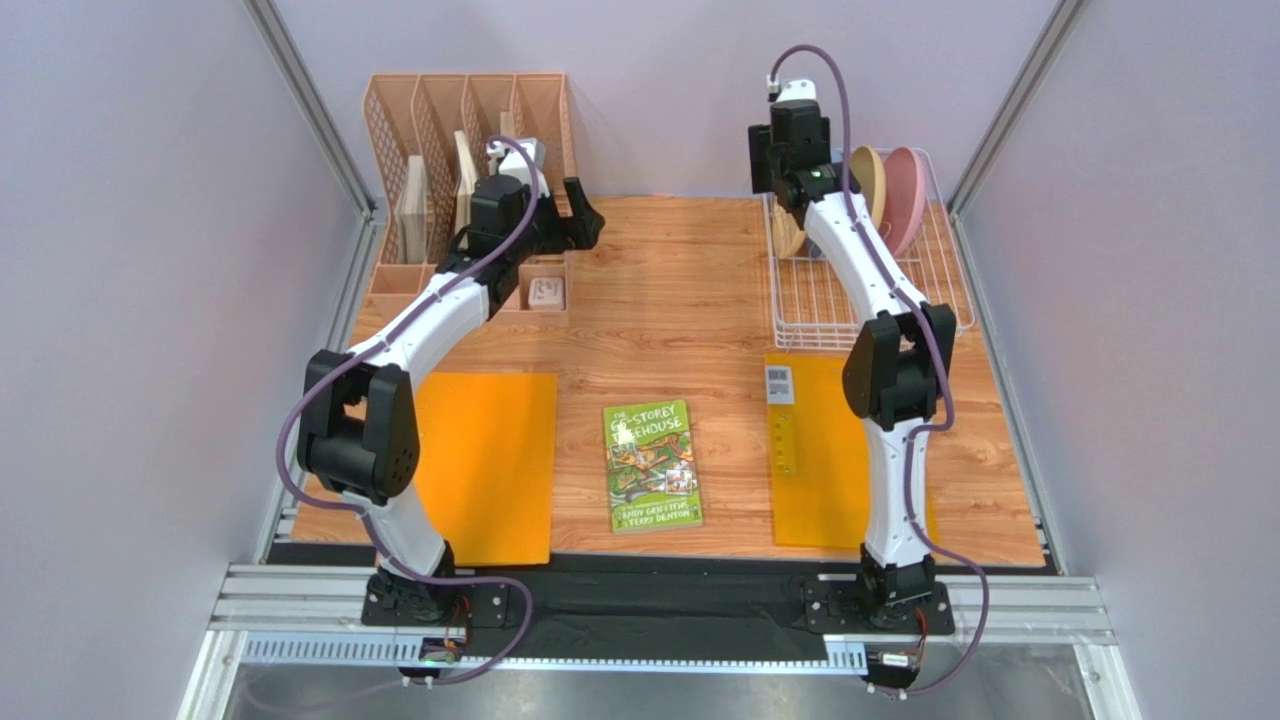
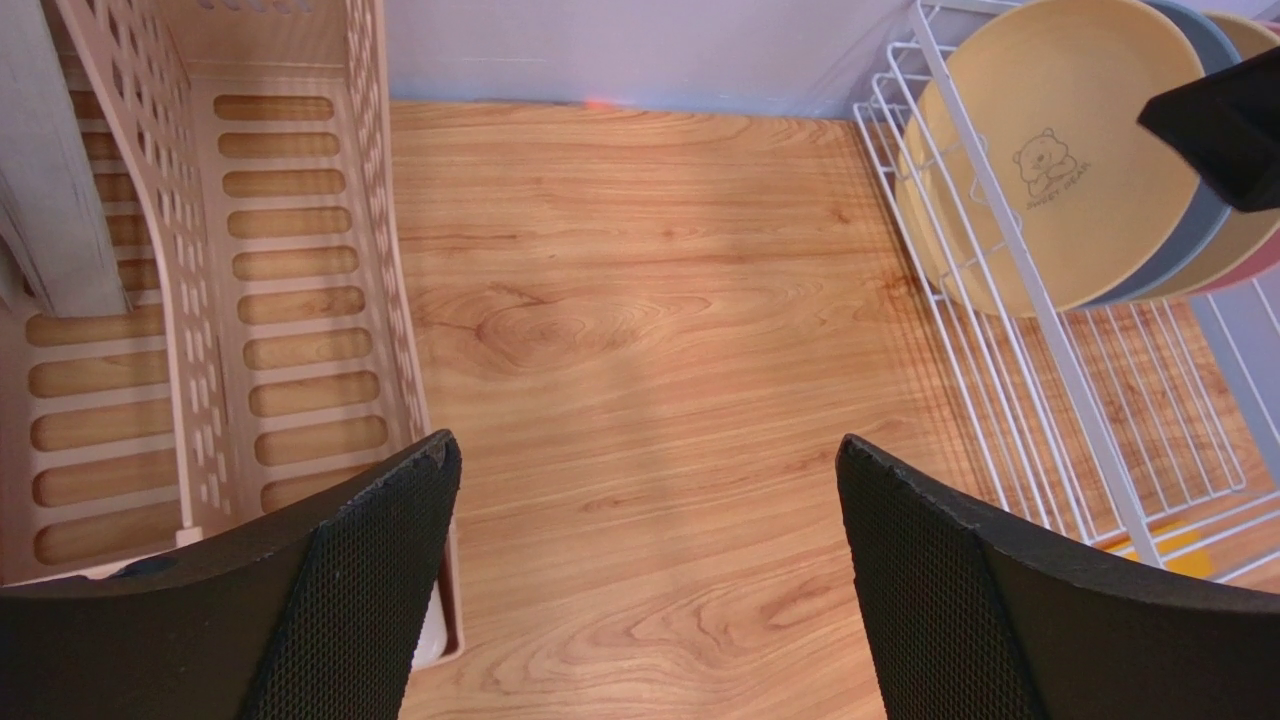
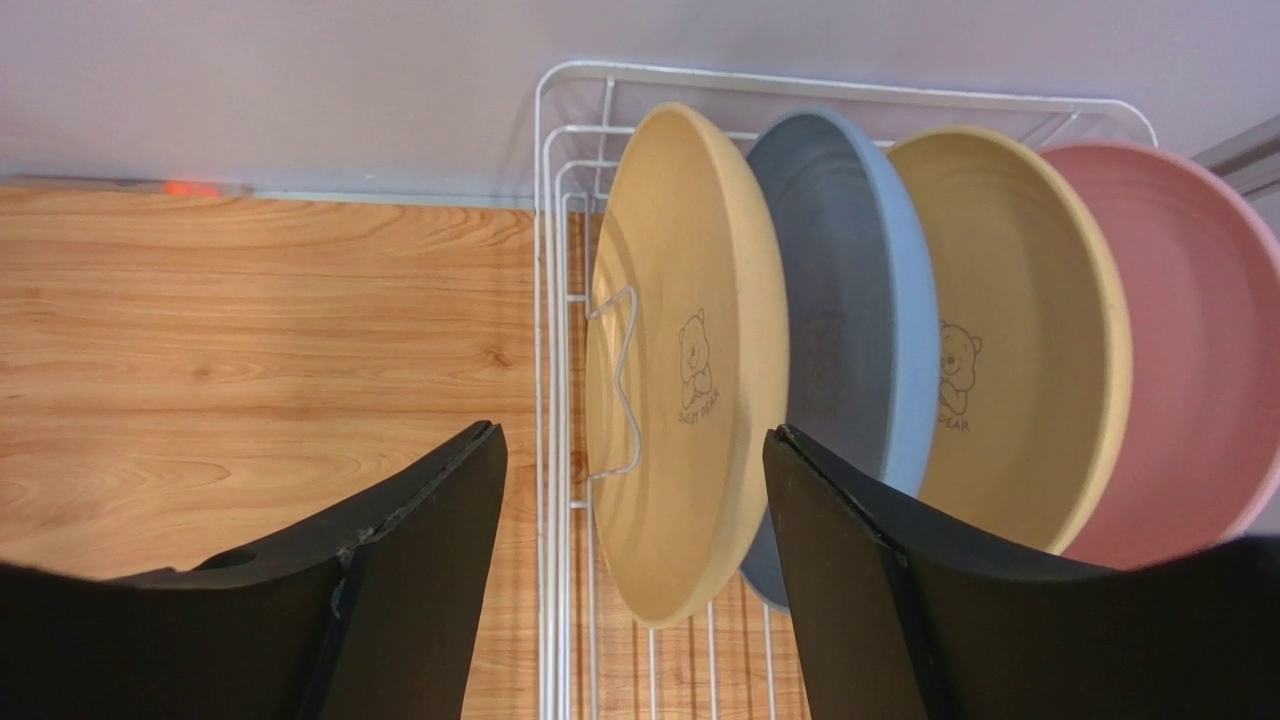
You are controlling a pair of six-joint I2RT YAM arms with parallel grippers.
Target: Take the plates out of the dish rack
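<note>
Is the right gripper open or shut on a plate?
Open: the right gripper has its fingers wide apart, lined up with the front cream plate in the dish rack.

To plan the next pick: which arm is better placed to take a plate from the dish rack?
Likely right. The right gripper is open just before the front cream plate in the dish rack; the left gripper is over the table beside it.

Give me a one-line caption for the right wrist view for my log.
Open right gripper lined up with the first yellow plate of four standing on edge in the white dish rack.
</note>
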